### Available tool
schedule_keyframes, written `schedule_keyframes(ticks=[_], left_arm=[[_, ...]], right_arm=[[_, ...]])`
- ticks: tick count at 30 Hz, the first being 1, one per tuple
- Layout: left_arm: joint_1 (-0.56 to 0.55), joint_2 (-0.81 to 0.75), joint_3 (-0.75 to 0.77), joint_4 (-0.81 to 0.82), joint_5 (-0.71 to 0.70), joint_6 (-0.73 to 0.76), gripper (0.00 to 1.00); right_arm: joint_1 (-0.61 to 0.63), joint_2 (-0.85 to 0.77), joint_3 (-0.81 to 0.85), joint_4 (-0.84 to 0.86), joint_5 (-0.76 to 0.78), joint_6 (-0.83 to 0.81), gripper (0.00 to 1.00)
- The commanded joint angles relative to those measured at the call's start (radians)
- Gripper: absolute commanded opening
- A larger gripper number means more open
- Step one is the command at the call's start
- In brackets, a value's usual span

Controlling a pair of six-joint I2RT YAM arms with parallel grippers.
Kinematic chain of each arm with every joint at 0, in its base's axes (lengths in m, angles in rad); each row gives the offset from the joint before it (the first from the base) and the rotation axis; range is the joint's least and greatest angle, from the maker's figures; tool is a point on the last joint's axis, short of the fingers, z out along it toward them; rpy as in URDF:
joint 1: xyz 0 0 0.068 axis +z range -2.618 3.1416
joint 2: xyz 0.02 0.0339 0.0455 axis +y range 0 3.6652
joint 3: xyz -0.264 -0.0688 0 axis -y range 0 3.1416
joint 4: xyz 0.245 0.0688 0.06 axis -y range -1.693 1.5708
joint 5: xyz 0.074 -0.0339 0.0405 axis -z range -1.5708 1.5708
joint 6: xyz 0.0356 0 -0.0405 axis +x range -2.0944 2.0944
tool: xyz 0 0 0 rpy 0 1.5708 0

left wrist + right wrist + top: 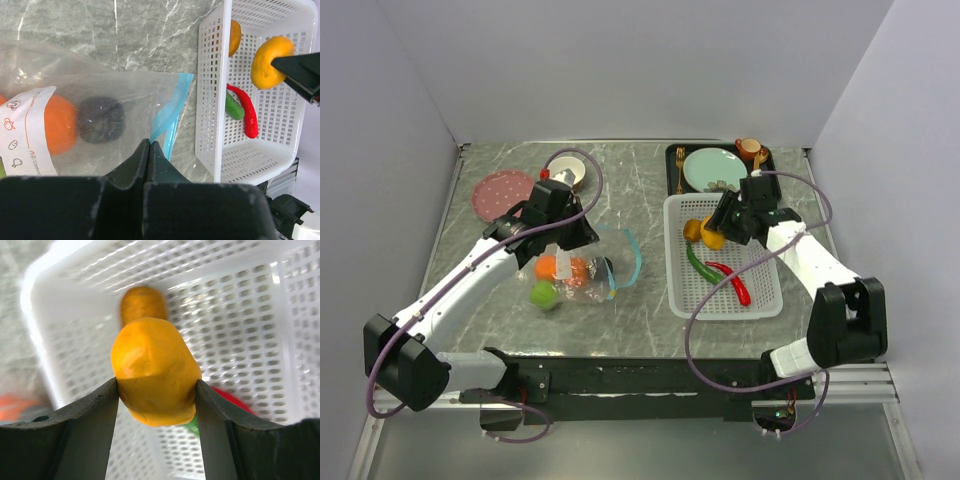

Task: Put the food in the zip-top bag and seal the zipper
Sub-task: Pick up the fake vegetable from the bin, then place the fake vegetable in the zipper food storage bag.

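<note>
Beneath the right claw [156,386] lies the white mesh basket [240,315]. Ahead of the left claw [149,150], whose tips are pinched tight on its film, the zip-top bag [100,95] looks limp and slippery, best held near the stiffer zipper [170,117]. Between the right claw's half-spread fingers sits the yellow-brown fruit [152,365], likely light, hard and smooth; a grip across its middle suits it.

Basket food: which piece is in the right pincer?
The yellow-orange fruit, clamped in the right pincer; the green pepper and red chili lie loose in the basket.
</note>
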Motion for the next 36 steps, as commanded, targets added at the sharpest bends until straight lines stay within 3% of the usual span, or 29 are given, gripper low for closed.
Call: schedule_keyframes(ticks=[1, 13, 26, 36], left_arm=[[0.002, -0.004, 0.005, 0.027, 0.009, 0.006, 0.01], [0.002, 0.003, -0.004, 0.05, 0.025, -0.005, 0.01], [0.002, -0.004, -0.015, 0.049, 0.023, -0.003, 0.01], [0.003, 0.01, -0.007, 0.052, 0.026, -0.002, 0.01]], right_arm=[[-0.001, -0.088, -0.037, 0.04, -0.098, 0.057, 0.41], [0.088, -0.175, -0.085, 0.138, -0.258, 0.104, 0.44], [0.354, -0.015, 0.086, 0.136, -0.271, 0.077, 0.41], [0.45, 0.052, 0.13, 0.144, -0.279, 0.083, 0.41]])
